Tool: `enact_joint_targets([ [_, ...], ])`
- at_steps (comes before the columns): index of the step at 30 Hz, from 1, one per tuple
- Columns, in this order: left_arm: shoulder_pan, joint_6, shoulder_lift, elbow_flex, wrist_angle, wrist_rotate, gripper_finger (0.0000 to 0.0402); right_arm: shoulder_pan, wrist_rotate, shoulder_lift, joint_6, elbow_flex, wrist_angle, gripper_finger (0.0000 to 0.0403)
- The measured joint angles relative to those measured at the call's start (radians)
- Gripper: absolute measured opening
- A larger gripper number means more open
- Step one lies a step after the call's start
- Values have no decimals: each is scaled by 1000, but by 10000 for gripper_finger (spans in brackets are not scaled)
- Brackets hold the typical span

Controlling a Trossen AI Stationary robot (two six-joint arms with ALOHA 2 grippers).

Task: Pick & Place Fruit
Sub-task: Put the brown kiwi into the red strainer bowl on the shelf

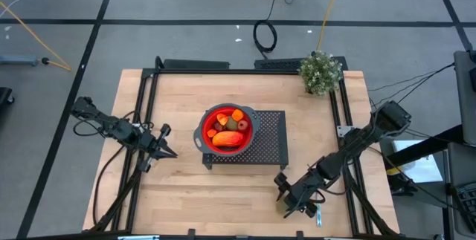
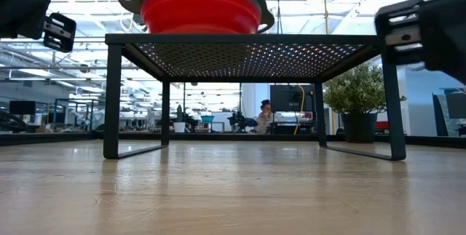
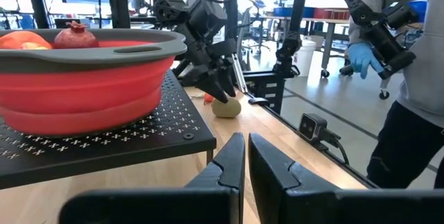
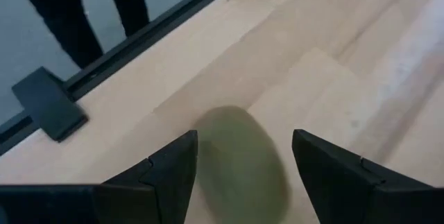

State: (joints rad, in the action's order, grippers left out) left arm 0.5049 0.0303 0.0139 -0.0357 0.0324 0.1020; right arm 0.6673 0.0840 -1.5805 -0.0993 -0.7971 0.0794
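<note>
Between right hand (image 4: 243,165) fingers: green oval (image 4: 243,161), hidden overhead.

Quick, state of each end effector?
Left end effector: closed, empty, left of the rack.
Right end effector: open, straddling a green oval fruit, not gripping.

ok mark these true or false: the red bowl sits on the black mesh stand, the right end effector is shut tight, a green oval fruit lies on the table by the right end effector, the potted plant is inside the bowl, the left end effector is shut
1. The red bowl sits on the black mesh stand. True.
2. The right end effector is shut tight. False: its fingers stand apart, astride the fruit.
3. A brownish-green oval fruit lies on the table by the right end effector. True.
4. The potted plant is inside the bowl. False: it stands at the table's far right corner.
5. The left end effector is shut. True.
</note>
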Motion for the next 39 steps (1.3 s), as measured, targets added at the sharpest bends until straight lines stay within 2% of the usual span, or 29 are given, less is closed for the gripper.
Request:
enact_joint_targets([
  [4,0,0,0,0,0,0,19,3,29,-35,-19,0,1,232],
  [16,0,0,6,0,1,0,19,5,25,-103,-20,-1,25,231],
  [31,0,0,6,1,1,0,19,9,23,-91,-18,-4,20,214],
  [39,0,0,6,1,1,0,19,9,17,-48,-17,-83,22,213],
])
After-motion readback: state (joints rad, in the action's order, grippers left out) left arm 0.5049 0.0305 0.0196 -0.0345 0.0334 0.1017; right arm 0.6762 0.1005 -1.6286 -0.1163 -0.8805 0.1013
